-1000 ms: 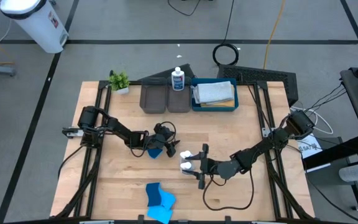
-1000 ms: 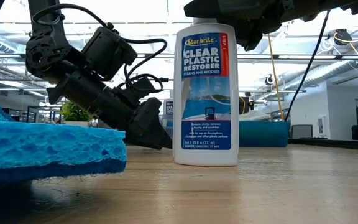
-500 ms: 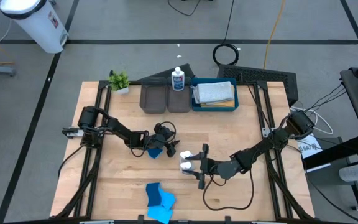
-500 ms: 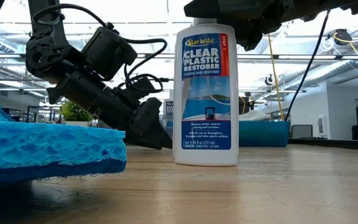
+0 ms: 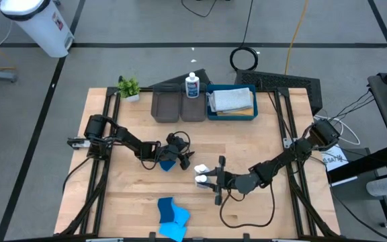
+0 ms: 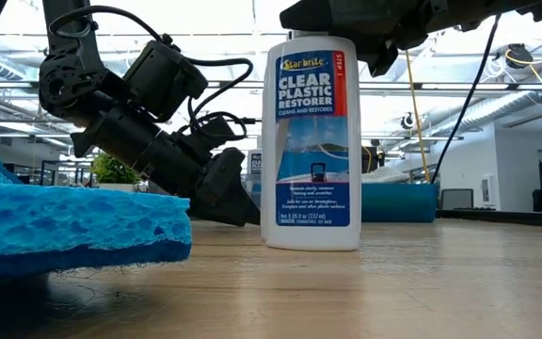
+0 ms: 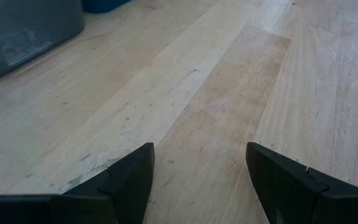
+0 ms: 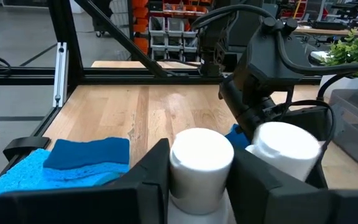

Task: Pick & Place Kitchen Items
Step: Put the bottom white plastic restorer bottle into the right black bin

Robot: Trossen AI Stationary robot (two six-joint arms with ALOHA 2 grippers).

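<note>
Two small white bottles stand side by side mid-table. My right gripper [image 5: 205, 179] comes level from the table's right and is shut on the near bottle [image 5: 200, 179], whose blue label faces the low view [image 6: 311, 141]. The far bottle [image 8: 284, 146] stands free just beyond it. My left gripper [image 7: 197, 180] is open and tipped toward the bare wood close to the far bottle. A dark-blue sponge [image 5: 168, 163] lies under that hand. A third bottle [image 5: 192, 85] stands at the far edge. My right gripper pinches the near bottle's white cap [image 8: 201, 155] between its two fingers [image 8: 154, 171], one on each side. The fingers come level from the table's right side. The bottle stands upright with its base on the table [image 6: 311, 247].
Blue sponges or cloths [image 5: 172, 216] lie near the front edge. Two grey trays [image 5: 179, 106] and a blue tray [image 5: 211, 107] holding a folded grey cloth [image 5: 232, 99] line the far edge. A small potted plant [image 5: 128, 87] stands far left.
My right gripper's fingers have drawn together onto the near bottle's cap. The bottle has stayed upright in place.
</note>
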